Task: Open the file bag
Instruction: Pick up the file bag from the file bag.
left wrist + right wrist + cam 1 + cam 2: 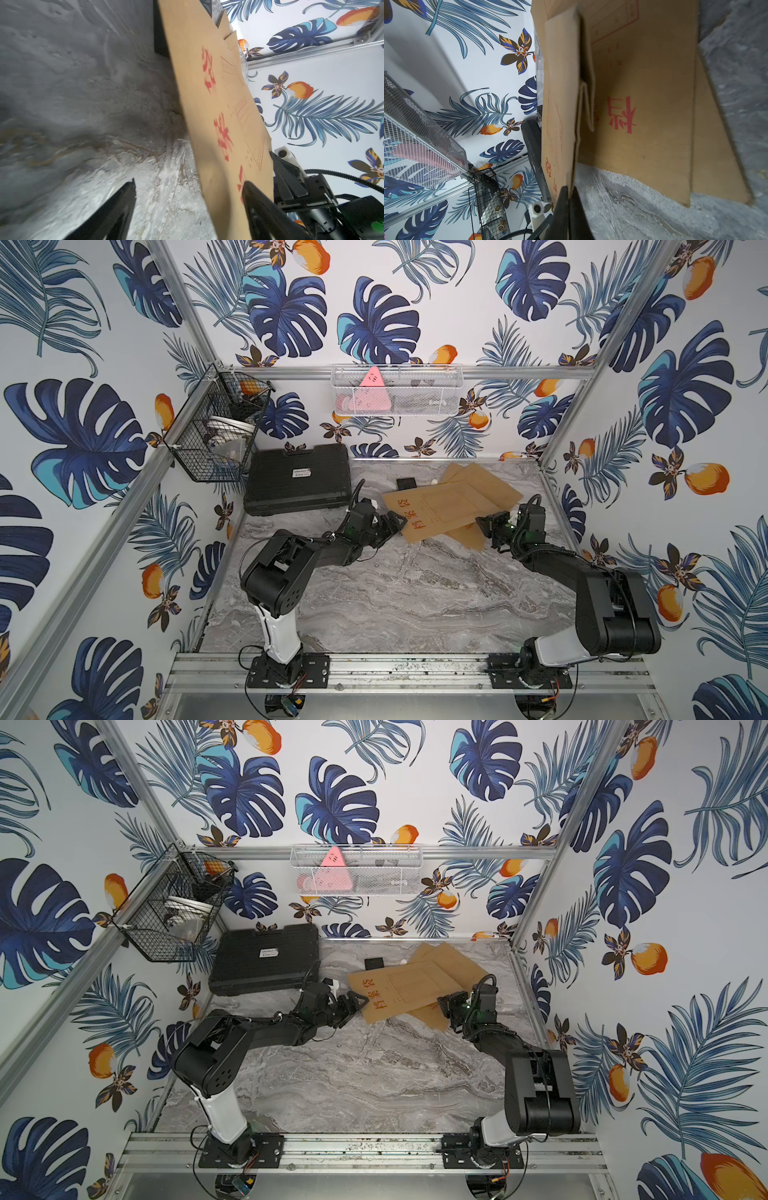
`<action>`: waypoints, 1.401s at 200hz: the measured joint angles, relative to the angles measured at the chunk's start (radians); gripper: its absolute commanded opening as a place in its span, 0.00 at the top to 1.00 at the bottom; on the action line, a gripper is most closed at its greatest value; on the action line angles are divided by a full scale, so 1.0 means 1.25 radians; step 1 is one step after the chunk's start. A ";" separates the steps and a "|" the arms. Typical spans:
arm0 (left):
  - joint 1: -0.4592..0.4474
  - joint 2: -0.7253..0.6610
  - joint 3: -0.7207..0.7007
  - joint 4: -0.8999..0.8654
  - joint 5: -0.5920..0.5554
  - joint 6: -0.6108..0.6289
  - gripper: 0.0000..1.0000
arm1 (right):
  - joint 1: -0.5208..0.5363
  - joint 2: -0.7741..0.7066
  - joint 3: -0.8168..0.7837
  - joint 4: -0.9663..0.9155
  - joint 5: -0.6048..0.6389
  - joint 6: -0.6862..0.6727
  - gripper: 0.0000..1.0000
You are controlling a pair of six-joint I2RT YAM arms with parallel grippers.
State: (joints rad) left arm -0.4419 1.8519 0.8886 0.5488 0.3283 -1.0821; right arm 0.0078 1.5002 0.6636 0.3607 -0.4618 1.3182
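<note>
Well, the right gripper (483, 525) pinches the bag (440, 510) at the back of the table (395, 593); the left gripper (189, 182) is spread around its other edge. A hard tug might rip it.

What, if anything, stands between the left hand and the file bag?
Nothing visible does. In the left wrist view the left hand is open, with the edge of the file bag between its fingers. The right hand is shut on the bag's other end.
</note>
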 measured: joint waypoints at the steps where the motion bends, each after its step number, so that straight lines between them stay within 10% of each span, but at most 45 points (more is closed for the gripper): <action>1: -0.001 0.002 0.001 0.002 0.001 -0.001 0.27 | 0.001 0.000 0.000 0.000 0.000 0.000 1.00; 62: -0.016 0.005 0.017 0.043 0.014 -0.024 0.78 | 0.006 -0.002 -0.001 -0.021 0.001 -0.017 1.00; 102: -0.015 -0.073 0.030 -0.032 0.005 0.001 1.00 | 0.011 -0.039 0.025 -0.092 0.013 -0.070 0.61; 167: -0.015 -0.272 0.132 -0.344 -0.035 0.159 1.00 | 0.013 -0.243 0.106 -0.302 0.114 -0.216 0.09; 234: -0.015 -0.364 0.372 -0.782 -0.098 0.388 1.00 | 0.034 -0.366 0.205 -0.444 0.149 -0.412 0.00; 280: -0.015 -0.398 0.520 -0.986 -0.171 0.422 1.00 | 0.280 -0.367 0.317 -0.499 0.219 -0.600 0.00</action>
State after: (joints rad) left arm -0.4603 1.3540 1.5391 -0.6842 0.1143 -0.5545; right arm 0.3573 1.0409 1.0599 -0.2630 -0.1879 0.5678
